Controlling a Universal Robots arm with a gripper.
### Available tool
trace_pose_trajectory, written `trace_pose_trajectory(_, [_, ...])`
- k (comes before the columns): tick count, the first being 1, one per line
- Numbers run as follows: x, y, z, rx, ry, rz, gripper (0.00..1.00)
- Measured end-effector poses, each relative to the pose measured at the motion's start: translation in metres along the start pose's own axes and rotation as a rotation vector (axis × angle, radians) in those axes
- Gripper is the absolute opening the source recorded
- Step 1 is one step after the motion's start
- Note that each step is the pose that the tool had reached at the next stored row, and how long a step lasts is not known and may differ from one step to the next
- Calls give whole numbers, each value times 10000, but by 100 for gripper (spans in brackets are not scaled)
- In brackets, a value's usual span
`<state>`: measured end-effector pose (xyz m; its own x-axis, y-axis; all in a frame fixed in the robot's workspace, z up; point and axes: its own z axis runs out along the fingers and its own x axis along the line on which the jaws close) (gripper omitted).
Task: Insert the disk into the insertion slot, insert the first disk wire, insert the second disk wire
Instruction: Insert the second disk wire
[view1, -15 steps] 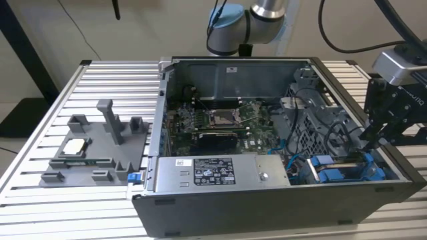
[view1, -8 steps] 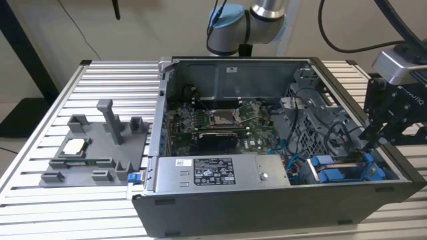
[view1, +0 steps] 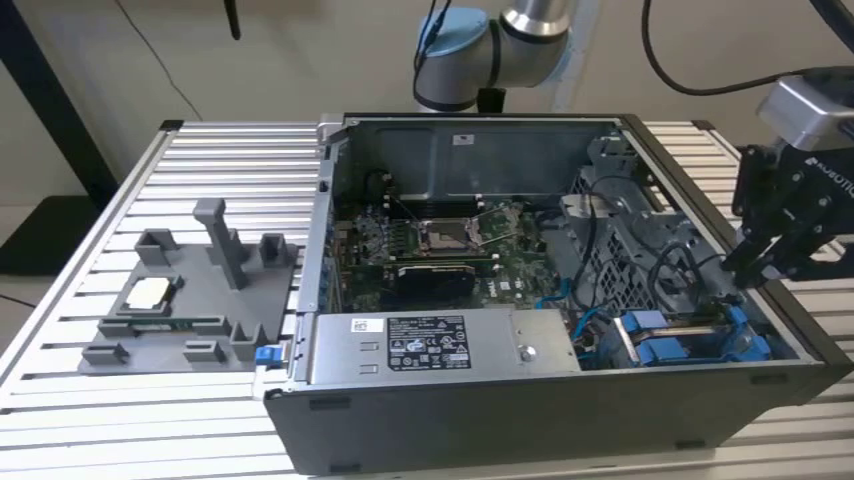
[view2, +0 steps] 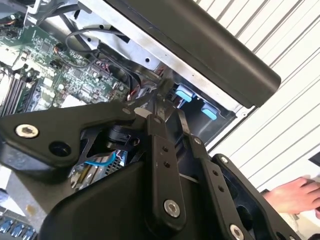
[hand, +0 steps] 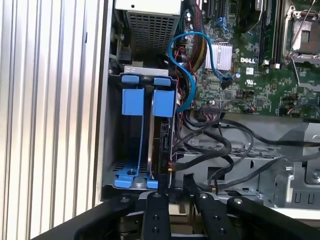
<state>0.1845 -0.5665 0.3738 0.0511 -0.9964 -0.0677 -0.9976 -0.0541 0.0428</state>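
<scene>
The disk (hand: 163, 145) stands edge-on in the insertion slot (hand: 131, 102), between bright blue rails, at the corner of the open computer case. In the exterior view the insertion slot (view1: 694, 345) lies at the case's near right end. My gripper (view1: 745, 275) hangs just above it. In both wrist views the gripper (hand: 176, 192) (view2: 167, 120) has its fingers close together, part open, right over the disk's end. What lies between them is hidden. Black disk wires (hand: 220, 150) loop beside the disk towards that end.
A labelled silver power-supply box (view1: 434, 345) and the motherboard (view1: 447, 245) sit inside the case. A blue cable (hand: 187, 75) curls near the bay. A grey fixture plate (view1: 187, 300) with posts stands at the exterior view's left. A person's hand (view2: 295, 192) rests on the slatted table.
</scene>
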Motion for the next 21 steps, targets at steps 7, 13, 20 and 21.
trace_pose_trajectory(7, [2,-163,-22,-577,-31,37,27])
trace_pose_trajectory(13, [9,-302,-28,-844,-46,55,27])
trace_pose_trajectory(20, [11,-349,-31,-884,-48,59,27])
trace_pose_trajectory(21, [11,-349,-31,-884,-48,58,27])
